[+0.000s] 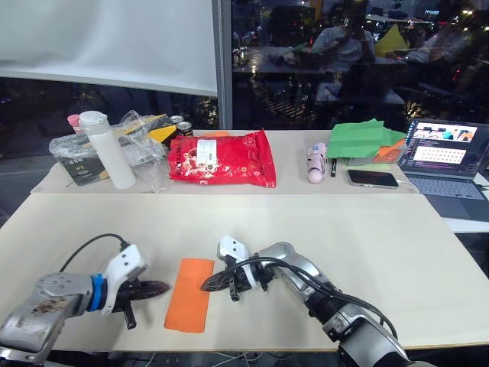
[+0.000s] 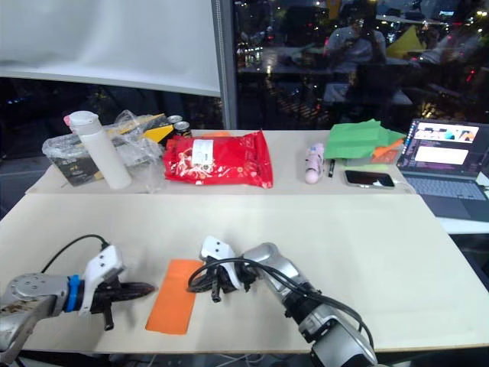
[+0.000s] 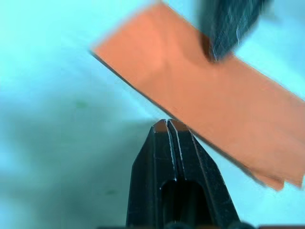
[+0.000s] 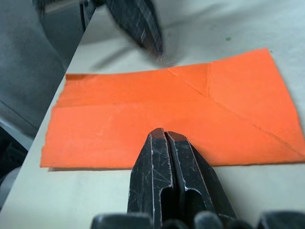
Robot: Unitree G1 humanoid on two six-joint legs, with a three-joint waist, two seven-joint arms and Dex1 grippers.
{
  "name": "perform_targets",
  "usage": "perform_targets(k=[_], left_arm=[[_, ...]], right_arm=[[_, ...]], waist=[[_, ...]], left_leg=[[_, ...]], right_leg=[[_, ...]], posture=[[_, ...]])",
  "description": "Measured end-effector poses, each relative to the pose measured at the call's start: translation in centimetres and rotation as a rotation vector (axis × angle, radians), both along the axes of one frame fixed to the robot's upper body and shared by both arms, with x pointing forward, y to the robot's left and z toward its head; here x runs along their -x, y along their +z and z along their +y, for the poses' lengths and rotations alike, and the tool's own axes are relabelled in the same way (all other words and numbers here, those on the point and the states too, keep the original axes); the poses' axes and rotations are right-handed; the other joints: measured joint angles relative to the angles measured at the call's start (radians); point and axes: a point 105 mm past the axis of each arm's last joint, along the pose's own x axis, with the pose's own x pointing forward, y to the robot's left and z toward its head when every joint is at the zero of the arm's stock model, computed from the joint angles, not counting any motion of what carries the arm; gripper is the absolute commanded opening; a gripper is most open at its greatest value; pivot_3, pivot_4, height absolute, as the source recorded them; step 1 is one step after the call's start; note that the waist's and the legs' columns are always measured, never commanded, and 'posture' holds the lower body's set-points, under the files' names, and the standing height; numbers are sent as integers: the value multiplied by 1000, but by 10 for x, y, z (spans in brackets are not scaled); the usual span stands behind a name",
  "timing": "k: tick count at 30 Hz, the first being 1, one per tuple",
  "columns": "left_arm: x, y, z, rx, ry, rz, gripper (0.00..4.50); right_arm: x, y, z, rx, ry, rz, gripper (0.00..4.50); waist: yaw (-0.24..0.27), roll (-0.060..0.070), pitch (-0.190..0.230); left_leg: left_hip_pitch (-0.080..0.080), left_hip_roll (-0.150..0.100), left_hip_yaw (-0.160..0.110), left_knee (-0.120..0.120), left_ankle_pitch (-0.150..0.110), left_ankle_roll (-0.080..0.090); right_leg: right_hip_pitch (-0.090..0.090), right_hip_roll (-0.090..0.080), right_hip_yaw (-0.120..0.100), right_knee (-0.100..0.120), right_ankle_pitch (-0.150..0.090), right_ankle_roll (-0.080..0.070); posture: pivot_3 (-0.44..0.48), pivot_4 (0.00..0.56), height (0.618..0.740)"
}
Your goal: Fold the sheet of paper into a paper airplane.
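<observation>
Paper: the sheet of paper (image 1: 189, 294), folded lengthwise into a narrow creased strip, lies flat near the front edge of the counter (image 1: 321, 229).
Fingers: the left gripper (image 1: 157, 289), clenched and holding nothing, sits at the strip's left edge; the right gripper (image 1: 211, 284), also clenched and empty, presses on the right edge.
Technique: the right tip should likely pin the strip while the left runs along the fold, pressing evenly so layers stay aligned.
Surroundings: pale counter; behind it a red snack bag (image 1: 223, 158), white bottle (image 1: 108, 149), green paper stack (image 1: 359, 140), laptop (image 1: 447, 157), dark windows.
</observation>
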Motion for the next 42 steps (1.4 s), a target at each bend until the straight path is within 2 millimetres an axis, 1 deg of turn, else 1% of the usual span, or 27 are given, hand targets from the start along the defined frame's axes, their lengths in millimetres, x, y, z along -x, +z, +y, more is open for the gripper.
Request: perform_targets(k=[3, 5, 7, 10, 13, 15, 18, 23, 27, 30, 33, 35, 37, 42], left_arm=[[-6, 20, -6, 75, 0, -62, 0], [-6, 21, -14, 88, -22, -66, 0], [-3, 14, -22, 83, -56, -45, 0], [1, -5, -29, 48, -103, -5, 0], [4, -28, -30, 2, -132, 36, 0], [4, -40, -35, 5, -144, 58, 0], [2, -41, -41, -4, -176, 45, 0], [3, -41, -38, -19, -199, 39, 0], [1, -41, -37, -16, -201, 41, 0], [0, -40, -36, -16, -200, 41, 0], [-1, -40, -35, -14, -200, 44, 0], [-1, -41, -35, -13, -200, 45, 0], [-1, -41, -35, -13, -200, 45, 0], [-2, -40, -34, -11, -202, 45, 0]], right_arm=[[-1, -1, 0, 13, 10, -27, 30], [-1, -1, 1, 12, 14, -28, 30], [-1, -1, 1, 12, 14, -32, 30], [-3, 0, -2, 14, 7, -37, 30], [-9, 1, -10, 19, -20, -46, 30], [-14, 2, -16, 21, -42, -51, 30], [-23, 4, -18, 19, -72, -72, 30], [-48, 8, -27, -8, -183, -99, 30], [-56, 10, -25, -26, -208, -134, 30], [-55, 14, -20, -55, -196, -151, 30], [-54, 28, -15, -107, -183, -182, 30], [-52, 32, -11, -118, -166, -196, 30], [-50, 31, -10, -111, -157, -195, 30], [-41, 9, -11, -53, -144, -168, 30]], waist=[[-1, 0, 0], [-4, 0, 0], [-7, 0, 0], [-9, 0, 0], [-8, 0, 0], [-6, -1, 0], [-8, -2, -1], [-12, -2, -1], [-11, -2, -1], [-11, -1, -1], [-11, -1, -1], [-10, -1, -1], [-11, -1, -1], [-10, -1, -1]], left_leg=[[1, 0, 0, 0, 0, 0], [0, 0, 0, 0, 0, 0], [1, 0, 0, 0, 0, 0], [1, 0, 0, 0, 0, 0], [0, 0, 0, 0, 0, 0], [0, -1, 0, 0, 0, 0], [0, -1, 0, 0, 0, 0], [1, -1, 0, 0, 0, 0], [1, -1, 0, 0, 0, 0], [0, -1, 0, 0, 0, 0], [1, -1, 0, 0, 0, 0], [1, -1, 0, 0, 0, 0], [1, -1, 0, 0, 0, 0], [0, -1, 0, 0, 0, 0]], right_leg=[[0, 0, 0, 0, 0, 0], [1, 0, 0, 0, 0, 0], [1, 0, 0, 0, 0, 0], [1, 0, 0, 0, 0, 0], [1, 0, 0, 0, 0, 0], [1, 0, 0, 0, 0, 0], [1, 0, 0, 0, 0, 0], [1, 0, 0, 0, 0, 0], [1, 0, 0, 0, 0, 0], [1, 0, 0, 0, 0, 0], [1, 0, 0, 1, 0, 0], [1, 0, 0, 1, 0, 0], [1, 0, 0, 1, 0, 0], [1, 0, 0, 1, 0, 0]], posture=[[0, 150, 715], [0, 150, 715], [0, 150, 715], [0, 150, 715], [0, 150, 715], [0, 150, 715], [0, 150, 715], [0, 150, 715], [0, 150, 715], [0, 150, 715], [0, 150, 715], [0, 150, 715], [0, 150, 715], [0, 150, 715]])
